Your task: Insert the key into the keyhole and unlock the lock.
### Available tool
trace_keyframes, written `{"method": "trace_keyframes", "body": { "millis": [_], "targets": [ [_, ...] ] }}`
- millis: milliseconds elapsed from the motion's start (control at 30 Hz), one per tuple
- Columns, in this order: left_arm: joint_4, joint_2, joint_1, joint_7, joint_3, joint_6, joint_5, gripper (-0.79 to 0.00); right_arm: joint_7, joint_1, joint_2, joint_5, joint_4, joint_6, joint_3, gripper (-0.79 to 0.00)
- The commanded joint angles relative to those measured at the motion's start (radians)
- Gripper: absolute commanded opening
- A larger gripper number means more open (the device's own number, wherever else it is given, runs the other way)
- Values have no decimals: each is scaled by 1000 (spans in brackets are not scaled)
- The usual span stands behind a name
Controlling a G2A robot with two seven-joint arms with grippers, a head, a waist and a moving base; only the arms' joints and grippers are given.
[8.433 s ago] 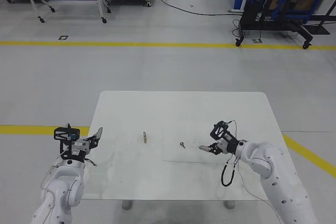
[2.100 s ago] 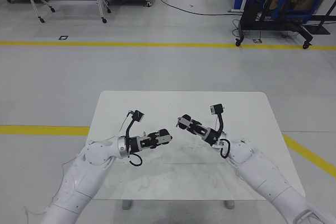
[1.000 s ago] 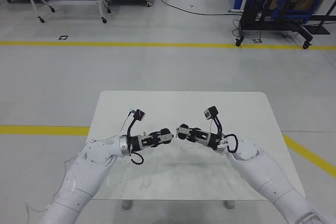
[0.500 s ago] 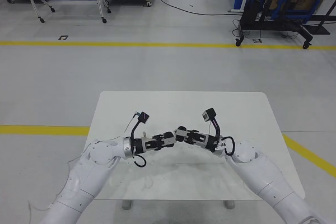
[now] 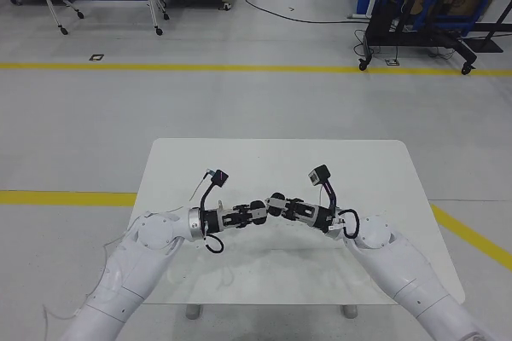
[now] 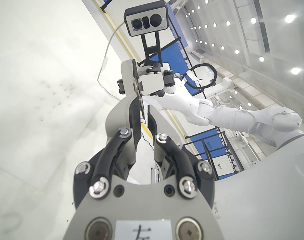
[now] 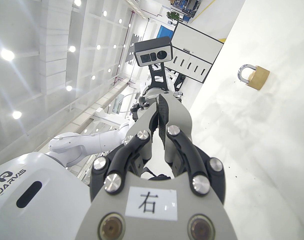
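Lock [image 7: 254, 77]: flat on surface [image 7: 267, 151], apart from both tools. Key [image 6: 141, 101]: apparently pinched in closed right tool [image 7: 159, 106]. Left tool [image 6: 142, 107]: narrowly parted around the blade. Close squarely on the blade before releasing.

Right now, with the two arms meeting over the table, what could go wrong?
The small key hangs in mid-air, pinched by the right arm's fingers, its blade between the left arm's fingers, which look slightly parted. If one side lets go too soon, it may drop onto the table.
The lock lies loose on the table, held by nothing; pushing a key in could slide it away.
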Motion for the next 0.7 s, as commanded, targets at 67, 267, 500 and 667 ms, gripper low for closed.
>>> {"method": "trace_keyframes", "body": {
  "millis": [67, 267, 500, 667],
  "targets": [
    [-3, 0, 0, 4, 4, 2, 8, -785, 1, -1, -2, -6, 1, 3, 4, -785],
    [3, 2, 0, 19, -6, 2, 5, -785, 5, -7, -5, -10, -2, 1, 12, -785],
    [10, 8, 10, 28, -26, -8, -6, -785, 12, -14, -7, -10, -7, -1, 24, -785],
    [8, 10, 15, 34, -32, -10, -6, -785, 15, -17, -10, -17, -9, 0, 28, -785]
  ]
}}
